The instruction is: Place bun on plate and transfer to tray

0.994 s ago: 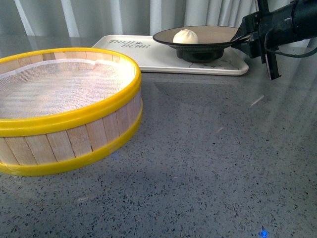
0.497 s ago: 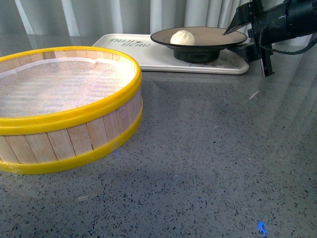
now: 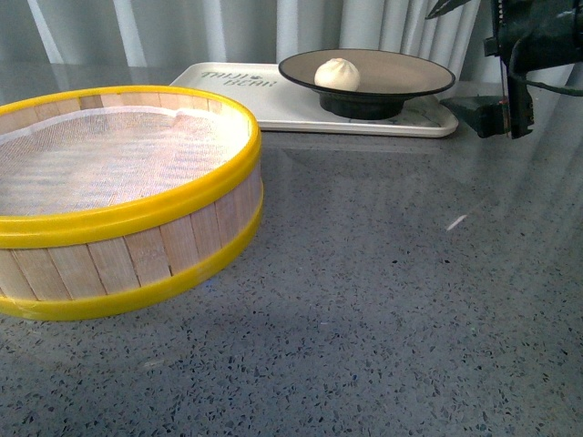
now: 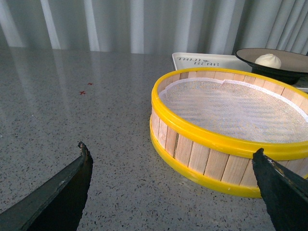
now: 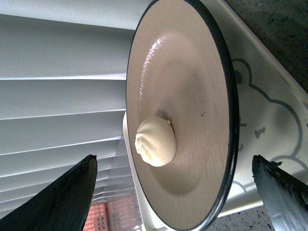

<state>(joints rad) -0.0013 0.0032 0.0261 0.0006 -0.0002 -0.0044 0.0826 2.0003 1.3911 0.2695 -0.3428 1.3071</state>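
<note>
The bun (image 3: 337, 73) lies in the plate (image 3: 428, 80), which stands on the right half of the tray (image 3: 264, 100) at the back of the table. My right gripper (image 3: 455, 56) is open just right of the plate and clear of its rim, one finger above and one below rim height. In the right wrist view the bun (image 5: 155, 142), the plate (image 5: 192, 72) and the tray's bear face (image 5: 269, 110) lie beyond the open gripper (image 5: 173, 159). My left gripper (image 4: 171, 149) is open and empty, low over the table beside the steamer basket. It sees the bun (image 4: 268, 60) far off.
A wooden steamer basket (image 3: 118, 182) with yellow rims and a white cloth lining fills the front left; it also shows in the left wrist view (image 4: 226, 139). The table (image 3: 410, 273) is grey speckled stone. White curtains hang behind the tray.
My right gripper let go of the plate's rim, opened wide and drew back to the right. The plate with the bun now rests on the tray.
</note>
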